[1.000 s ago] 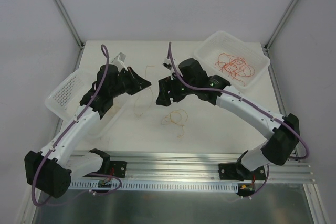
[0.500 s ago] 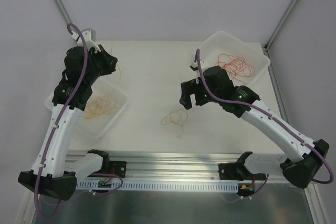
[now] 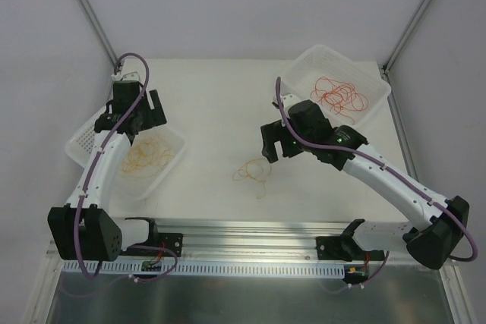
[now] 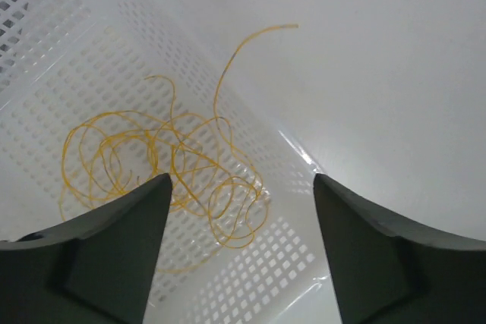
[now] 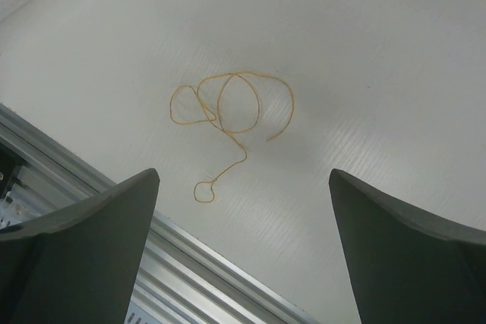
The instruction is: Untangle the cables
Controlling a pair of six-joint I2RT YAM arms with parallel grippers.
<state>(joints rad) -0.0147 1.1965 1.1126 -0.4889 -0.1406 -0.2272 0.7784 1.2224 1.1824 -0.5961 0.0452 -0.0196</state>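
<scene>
— Left wrist?
— I see my left pincer (image 4: 241, 186) spread, empty, over thin yellow-orange wire cables (image 4: 190, 168) looped in a white perforated plastic basket (image 4: 68, 58); one end arcs past the rim over white tabletop (image 4: 380, 73).

White table (image 3: 216, 104) filled mid-frame in the top view. Two white perforated baskets sat on it: left basket (image 3: 85, 136) at the left edge, right basket (image 3: 301, 75) upper right, angled (the two were well apart). Aluminium rail (image 3: 250, 231) ran along the table's near edge, slotted strip (image 3: 250, 268) just below it. Grey frame posts (image 3: 87, 9) rose diagonally at both upper corners, against plain pale walls (image 3: 243, 5).
</scene>
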